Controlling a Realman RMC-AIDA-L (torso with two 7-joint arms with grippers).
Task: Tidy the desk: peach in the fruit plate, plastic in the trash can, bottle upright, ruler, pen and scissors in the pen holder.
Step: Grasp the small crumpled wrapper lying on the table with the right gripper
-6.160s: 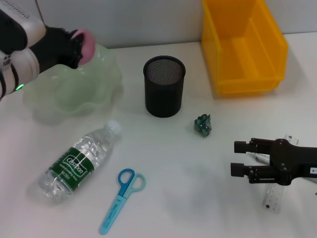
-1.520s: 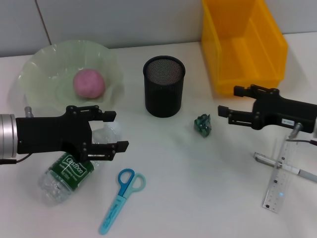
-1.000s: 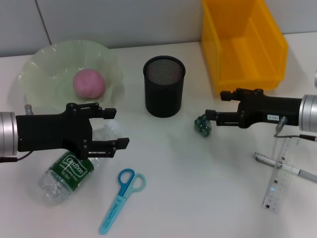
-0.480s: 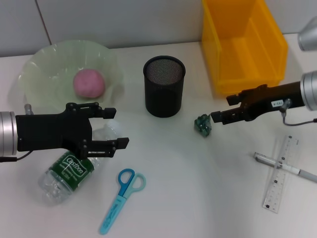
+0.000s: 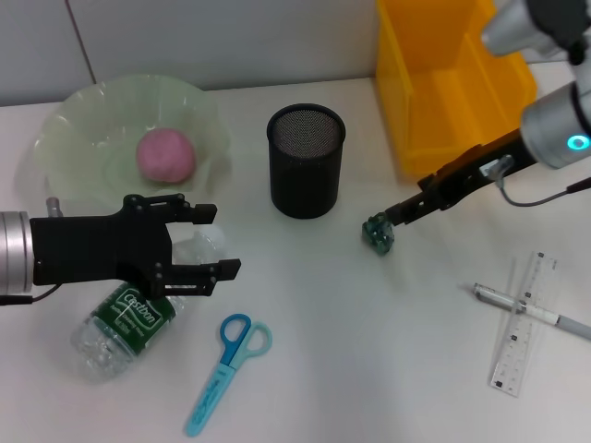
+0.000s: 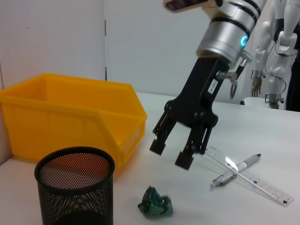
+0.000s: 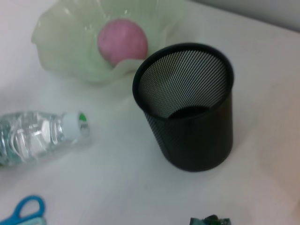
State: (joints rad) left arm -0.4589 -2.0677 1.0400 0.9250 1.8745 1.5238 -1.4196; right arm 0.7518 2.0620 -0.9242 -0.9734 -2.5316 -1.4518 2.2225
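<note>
Your right gripper (image 6: 171,153) hangs tilted downward just above the crumpled green plastic (image 5: 378,232). In the left wrist view its two fingers stand clearly apart with nothing between them, and a gap of air separates the fingertips (image 6: 183,161) from the plastic on the table (image 5: 369,369). The head view shows this arm only as a dark foreshortened bar reaching down beside the plastic; there you cannot judge the finger spread.

Your left gripper (image 5: 199,240) hovers over the neck end of the lying bottle (image 5: 129,318), fingers spread wide, one on either side of the cap region. You cannot tell from the head view whether they touch the bottle; nothing is clamped.

The peach (image 5: 166,154) lies in the pale green fruit plate (image 5: 74,129). The black mesh pen holder (image 5: 306,161) stands upright and holds no tools, as the right wrist view shows down into its bottom. The yellow trash can (image 5: 452,88) stands at the far right. The blue scissors (image 5: 226,369) lie flat near the bottle. The pen (image 5: 531,311) and the clear ruler (image 5: 518,337) lie crossed, the pen touching the ruler.

The right wrist view and the head view both show the bottle's white cap (image 7: 75,125); the left wrist view alone shows the open span of the right gripper.
</note>
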